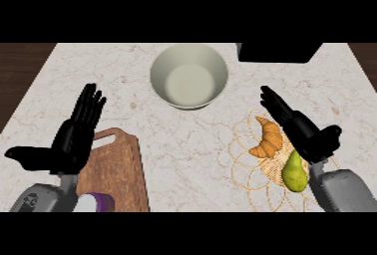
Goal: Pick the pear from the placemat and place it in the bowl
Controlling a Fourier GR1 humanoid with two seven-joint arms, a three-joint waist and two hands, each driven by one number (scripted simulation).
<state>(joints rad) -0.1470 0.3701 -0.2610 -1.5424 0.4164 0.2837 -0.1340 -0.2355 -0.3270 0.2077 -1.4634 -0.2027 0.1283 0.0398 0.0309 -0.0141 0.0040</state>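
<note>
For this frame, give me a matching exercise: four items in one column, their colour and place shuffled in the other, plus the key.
1 pear
2 croissant
3 bowl
4 cutting board

A pale, far middle of the counter
B green, near right part of the placemat
C brown wood, near left
D golden-orange, far part of the placemat

Pairs: 1-B, 2-D, 3-A, 4-C

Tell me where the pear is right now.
In the head view the pear lies at lower right on the woven placemat, beside the croissant and next to the right robot hand.
</note>
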